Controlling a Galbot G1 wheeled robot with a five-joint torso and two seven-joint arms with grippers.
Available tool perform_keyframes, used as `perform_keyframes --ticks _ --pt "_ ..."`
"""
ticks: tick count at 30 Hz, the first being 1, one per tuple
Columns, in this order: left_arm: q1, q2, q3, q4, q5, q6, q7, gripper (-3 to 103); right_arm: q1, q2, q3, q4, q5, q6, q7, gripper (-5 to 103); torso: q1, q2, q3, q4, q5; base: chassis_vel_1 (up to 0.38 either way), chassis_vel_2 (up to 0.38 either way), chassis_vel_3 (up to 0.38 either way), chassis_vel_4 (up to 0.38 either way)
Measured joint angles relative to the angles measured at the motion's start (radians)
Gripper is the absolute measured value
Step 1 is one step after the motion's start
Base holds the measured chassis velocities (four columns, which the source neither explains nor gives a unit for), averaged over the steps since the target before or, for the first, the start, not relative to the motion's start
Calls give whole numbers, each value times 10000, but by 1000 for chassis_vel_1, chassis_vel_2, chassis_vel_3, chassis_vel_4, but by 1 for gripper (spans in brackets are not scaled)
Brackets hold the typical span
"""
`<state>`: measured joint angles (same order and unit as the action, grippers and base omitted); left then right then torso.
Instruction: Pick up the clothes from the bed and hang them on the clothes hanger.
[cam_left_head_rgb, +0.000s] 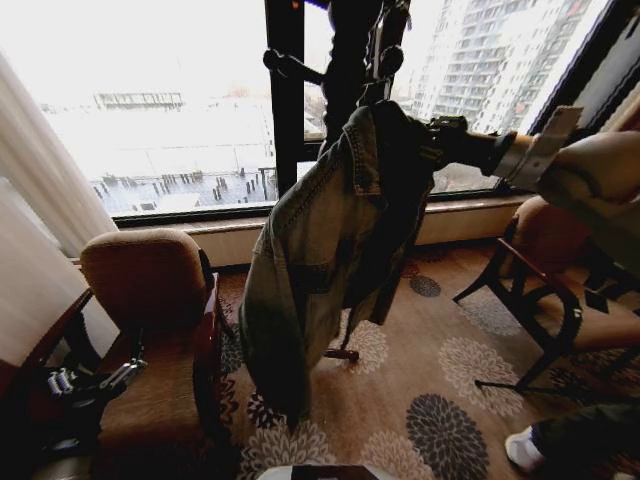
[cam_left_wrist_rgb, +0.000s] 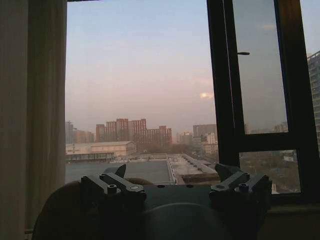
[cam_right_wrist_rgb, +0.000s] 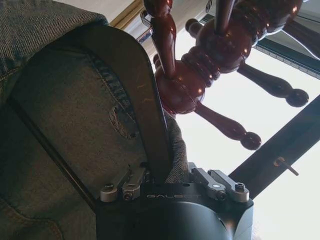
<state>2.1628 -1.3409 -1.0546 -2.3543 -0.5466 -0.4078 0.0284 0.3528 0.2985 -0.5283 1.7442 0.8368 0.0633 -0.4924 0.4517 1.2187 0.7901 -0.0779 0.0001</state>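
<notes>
The clothes, a light-blue denim jacket (cam_left_head_rgb: 320, 250), hang in front of the window on the hanger in my right gripper, by the dark wooden coat stand (cam_left_head_rgb: 350, 50). My right gripper (cam_left_head_rgb: 428, 135) reaches in from the right at the jacket's shoulder. In the right wrist view the gripper (cam_right_wrist_rgb: 167, 172) is shut on the black arm of the clothes hanger (cam_right_wrist_rgb: 135, 90), with the denim (cam_right_wrist_rgb: 60, 100) draped over it, just under the stand's turned pegs (cam_right_wrist_rgb: 200, 65). My left gripper (cam_left_head_rgb: 95, 382) rests low at the left by an armchair, open and holding nothing (cam_left_wrist_rgb: 175, 181). The bed is out of view.
A brown armchair (cam_left_head_rgb: 150, 290) stands at the left and a second chair (cam_left_head_rgb: 550, 260) at the right. The stand's foot (cam_left_head_rgb: 342, 352) rests on flowered carpet. A curtain (cam_left_head_rgb: 40, 200) hangs at the left. A person's shoe (cam_left_head_rgb: 522, 448) shows at the bottom right.
</notes>
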Motion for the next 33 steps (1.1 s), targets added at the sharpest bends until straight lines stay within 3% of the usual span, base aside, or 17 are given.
perform_keyframes --ticks 12,33 --pt "0 0 0 1 0 0 0 100 -1290 -348 1124 272 -5 53 150 28 0 0 0 -2 -1 0 0 0 0" --pt "0 0 0 0 0 0 0 100 -2465 -597 1586 806 -75 120 679 28 0 0 -1 -2 0 0 0 0 0"
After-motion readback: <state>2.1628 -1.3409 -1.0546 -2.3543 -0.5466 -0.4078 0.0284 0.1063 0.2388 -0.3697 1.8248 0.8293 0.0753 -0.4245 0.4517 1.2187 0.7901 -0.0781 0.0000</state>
